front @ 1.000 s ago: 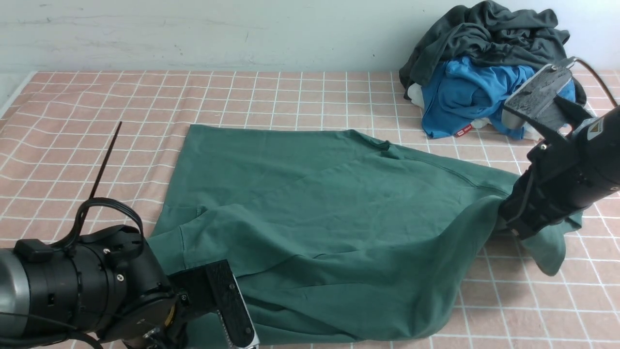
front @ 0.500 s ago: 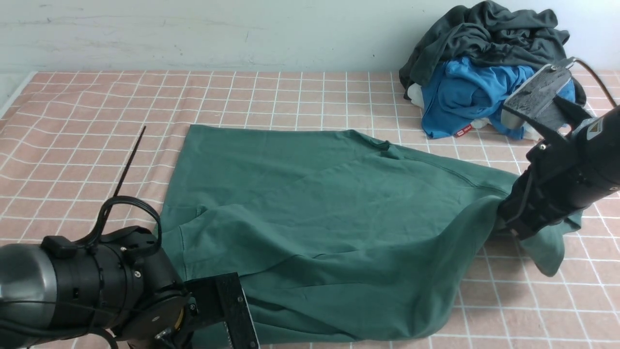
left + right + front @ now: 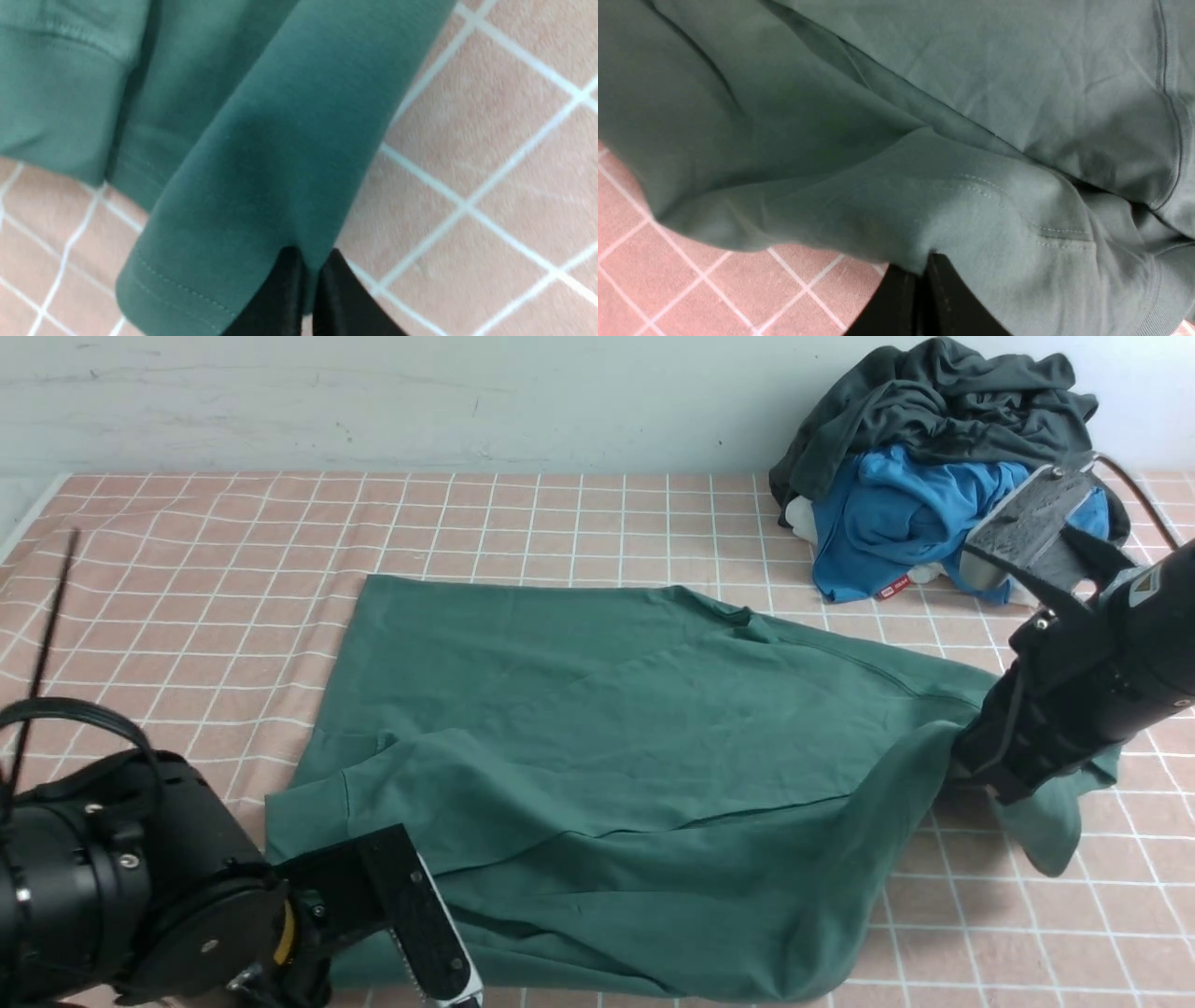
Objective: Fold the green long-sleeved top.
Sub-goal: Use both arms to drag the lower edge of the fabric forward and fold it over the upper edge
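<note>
The green top [image 3: 616, 747] is spread across the middle of the bench [image 3: 560, 523], well apart from the blue garment [image 3: 896, 523] and the dark grey garment [image 3: 934, 401] piled at the far right corner. A moment ago the left hand [image 3: 308, 289] was held open at the top's near left edge. It is now seen clamped fully shut there, with a fold of green cloth pinched between its fingers, and that corner has been drawn slightly leftward with the arm. The right hand [image 3: 920, 289] is likewise closed tight on the cloth at the top's right end, beside a ribbed band, and that end is held raised off the bench. With both ends now gripped, the grasping step is judged complete. The near edge can be lifted and carried over the body for a fold, provided both pinches are kept.
</note>
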